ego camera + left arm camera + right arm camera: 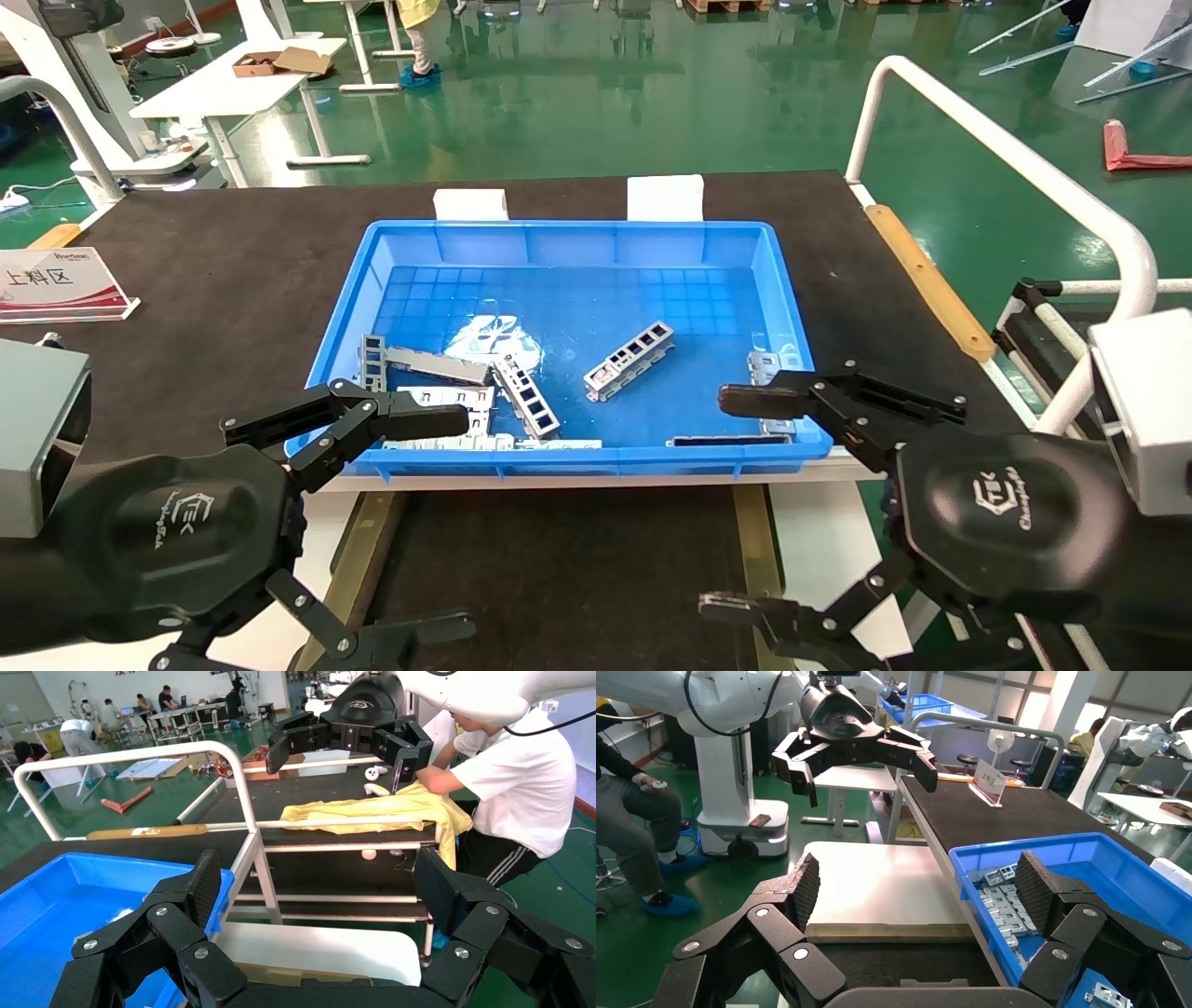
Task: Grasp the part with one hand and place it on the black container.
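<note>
Black container (559, 568) nearest, below the bin, bare. Left gripper (410, 522) and right gripper (745, 503) hover over its ends at the bin's near rim, fingers spread wide, holding nothing. Part (629, 360) lies tilted on blue bin (568, 233) floor, mid-right, apart from other brackets. Bin on counter (233, 270).

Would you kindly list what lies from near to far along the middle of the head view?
Black tray → blue bin's near rim → silver bracket inside the bin → bin's far wall → white blocks → green floor.
</note>
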`<state>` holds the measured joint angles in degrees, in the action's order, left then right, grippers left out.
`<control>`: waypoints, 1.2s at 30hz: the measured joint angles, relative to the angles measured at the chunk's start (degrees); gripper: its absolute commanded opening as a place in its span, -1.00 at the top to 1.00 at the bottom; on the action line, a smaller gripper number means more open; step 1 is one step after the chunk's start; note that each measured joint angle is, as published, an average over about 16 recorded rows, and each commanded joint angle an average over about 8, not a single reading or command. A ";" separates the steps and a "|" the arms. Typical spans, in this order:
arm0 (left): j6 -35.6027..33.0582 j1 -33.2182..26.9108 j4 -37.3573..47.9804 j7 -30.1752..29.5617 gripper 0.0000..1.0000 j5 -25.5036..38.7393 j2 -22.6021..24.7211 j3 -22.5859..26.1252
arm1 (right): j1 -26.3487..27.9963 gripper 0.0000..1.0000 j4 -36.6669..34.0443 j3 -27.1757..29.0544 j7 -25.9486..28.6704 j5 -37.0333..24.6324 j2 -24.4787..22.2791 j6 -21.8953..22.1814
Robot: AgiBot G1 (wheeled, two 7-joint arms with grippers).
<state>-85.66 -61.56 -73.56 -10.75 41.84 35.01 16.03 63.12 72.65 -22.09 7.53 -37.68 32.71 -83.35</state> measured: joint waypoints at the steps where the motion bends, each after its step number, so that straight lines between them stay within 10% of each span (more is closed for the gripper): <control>1: 0.00 0.00 0.00 0.00 -1.00 0.00 0.00 0.00 | 0.00 -1.00 0.00 0.00 0.00 0.00 0.00 0.00; 36: 0.00 0.00 0.00 0.00 -1.00 0.00 0.00 0.00 | 0.00 -1.00 0.00 0.00 0.00 0.00 0.00 0.00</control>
<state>-85.66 -61.56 -73.56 -10.75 41.84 35.01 16.03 63.12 72.65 -22.09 7.53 -37.68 32.71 -83.35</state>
